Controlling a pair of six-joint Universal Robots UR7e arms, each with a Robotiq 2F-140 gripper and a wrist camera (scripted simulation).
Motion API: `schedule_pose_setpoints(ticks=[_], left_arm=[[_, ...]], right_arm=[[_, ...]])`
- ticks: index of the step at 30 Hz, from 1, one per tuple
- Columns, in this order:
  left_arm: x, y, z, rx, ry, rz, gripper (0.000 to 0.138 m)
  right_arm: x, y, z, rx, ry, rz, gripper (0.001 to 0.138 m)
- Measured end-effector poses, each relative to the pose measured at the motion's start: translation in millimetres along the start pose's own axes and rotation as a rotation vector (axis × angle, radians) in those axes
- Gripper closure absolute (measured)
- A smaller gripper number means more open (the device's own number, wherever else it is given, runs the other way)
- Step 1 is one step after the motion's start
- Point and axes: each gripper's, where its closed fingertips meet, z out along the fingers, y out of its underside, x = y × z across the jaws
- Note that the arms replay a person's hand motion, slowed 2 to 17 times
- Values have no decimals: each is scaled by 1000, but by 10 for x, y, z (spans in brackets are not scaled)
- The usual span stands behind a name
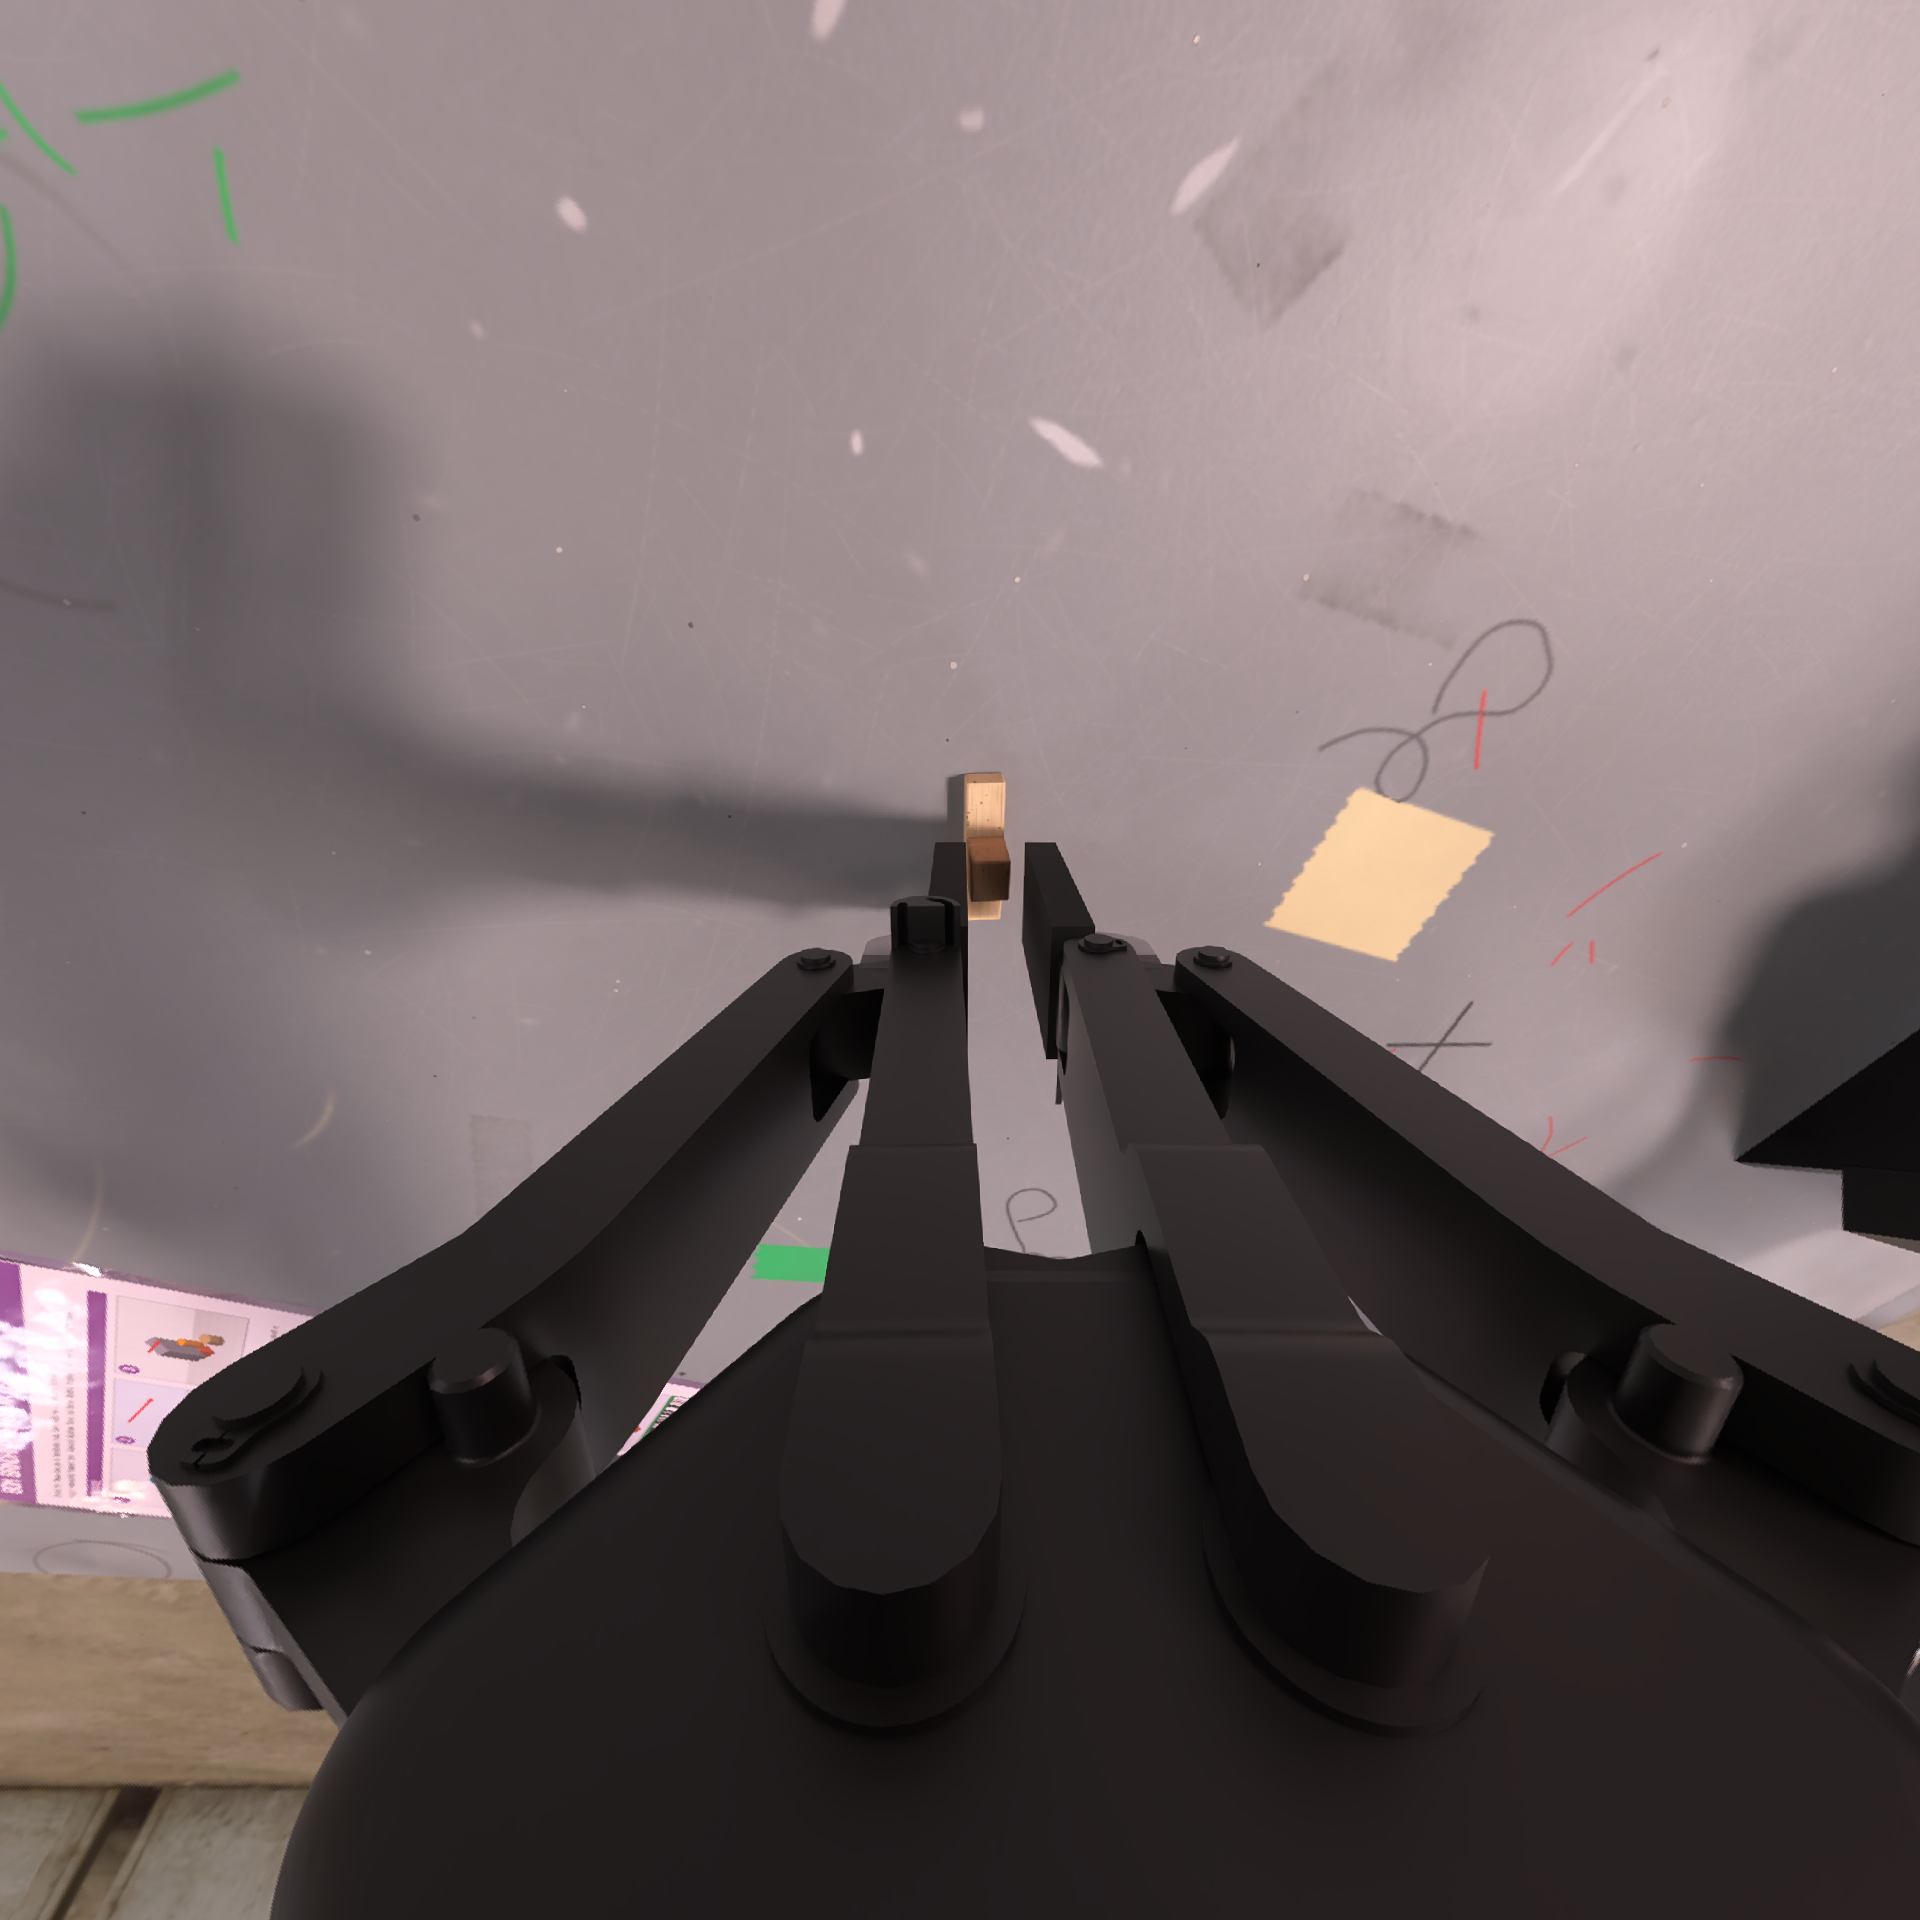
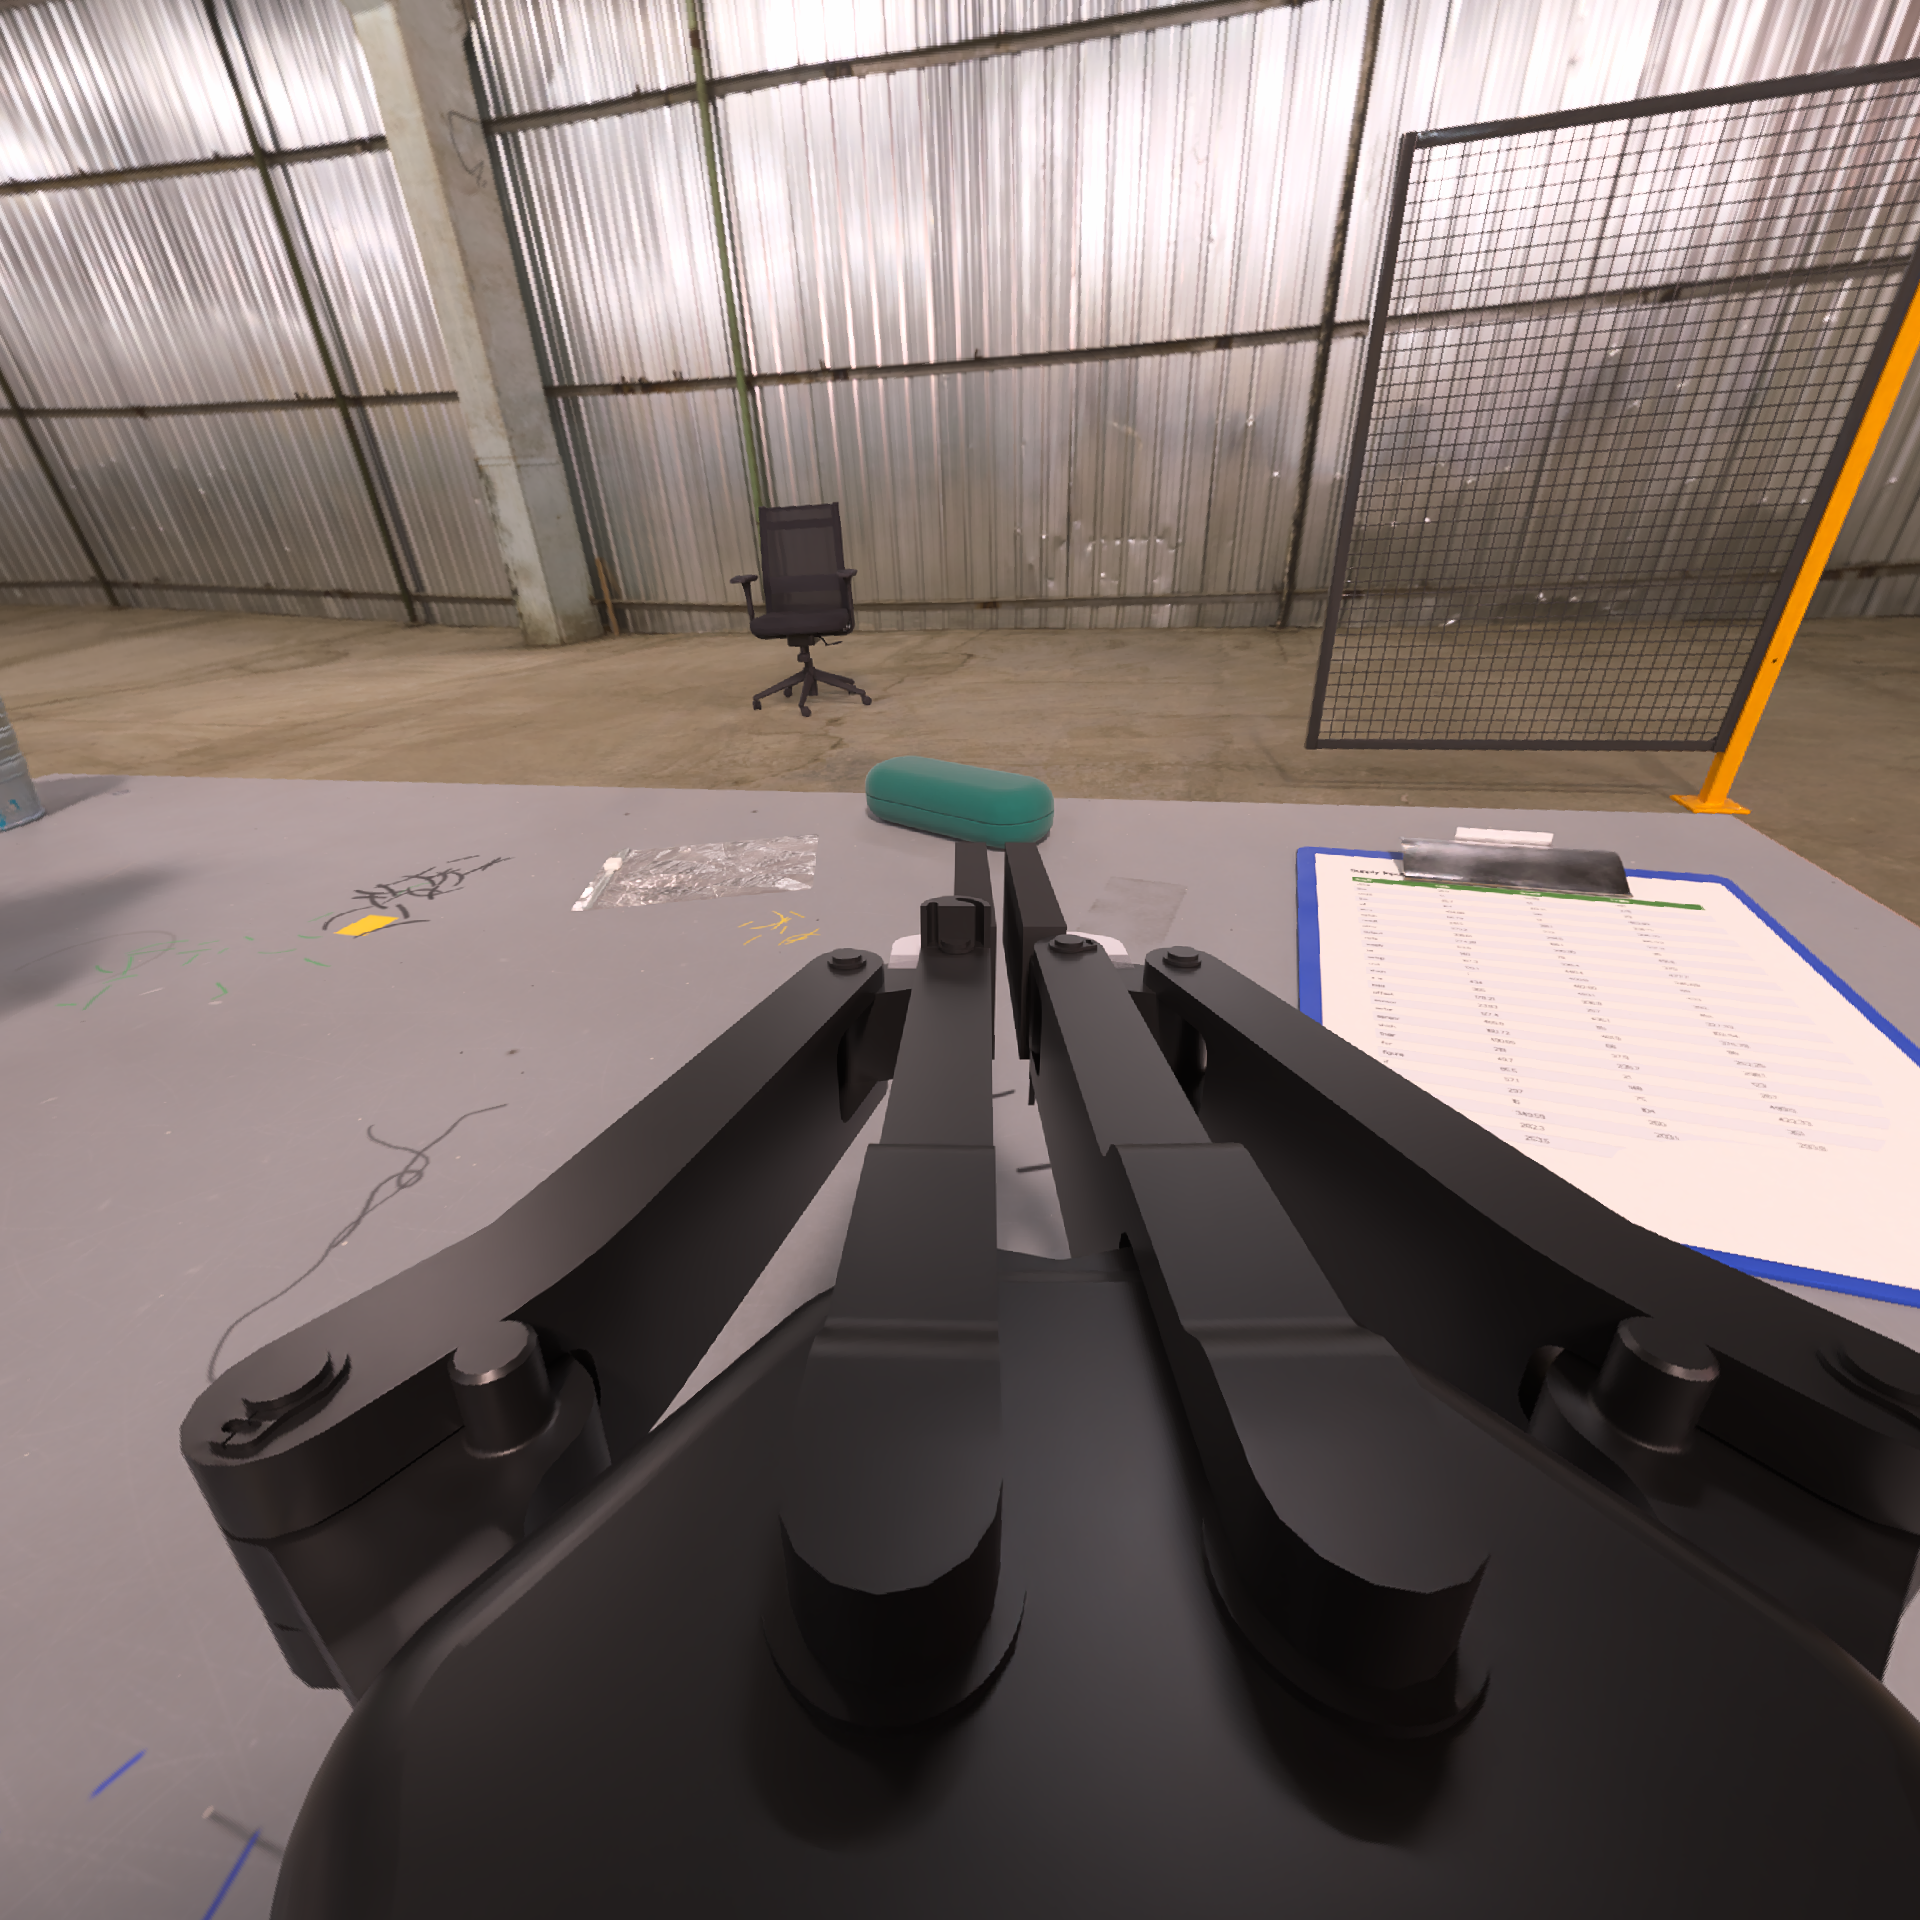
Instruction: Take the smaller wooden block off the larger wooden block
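Left gripper [image 1: 992, 883] hangs with fingers slightly parted over the stacked blocks: small dark wooden block [image 1: 988, 869] sits on the pale larger block [image 1: 983, 821], partly hidden by one finger. A piece of beige masking tape lies right of them. Right gripper [image 2: 1006, 883], nearly closed and empty, points at a teal case [image 2: 958, 800].

Left tool [image 1: 995, 883] narrowly parted, right tool [image 2: 1000, 883] nearly closed

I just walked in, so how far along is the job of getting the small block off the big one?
Done: the left claw has reached the blocks. In hand: its fingers flank the smaller dark block, a gap showing on one side. Left: the block appears to sit against the larger pale block; gripping and removing it remain. The right claw idles elsewhere.
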Motion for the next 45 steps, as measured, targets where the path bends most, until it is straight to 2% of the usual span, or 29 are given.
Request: schedule_pose_setpoints(ticks=[9,19,24,29,34,40,45], left_arm=[[12,-9,62,-20,9,-5,122],[-2,-31,50,-14,-9,4,129],[4,-58,-98,30,-35,0,129],[22,-144,-385,112,-98,-4,129],[149,-409,-767,242,-175,29,129],[533,-984,-1181,405,-234,149,129],[889,-1448,-1281,417,-274,302,129]], right_arm=[[5,-1,-1,1,0,1,134],[6,-5,-3,1,0,2,134],[2,-15,-8,5,-2,3,134],[0,-30,-16,11,-6,7,134],[-6,-55,-29,20,-10,11,134],[-35,-86,-46,31,-22,16,134],[-73,-134,-78,48,-31,11,134]])
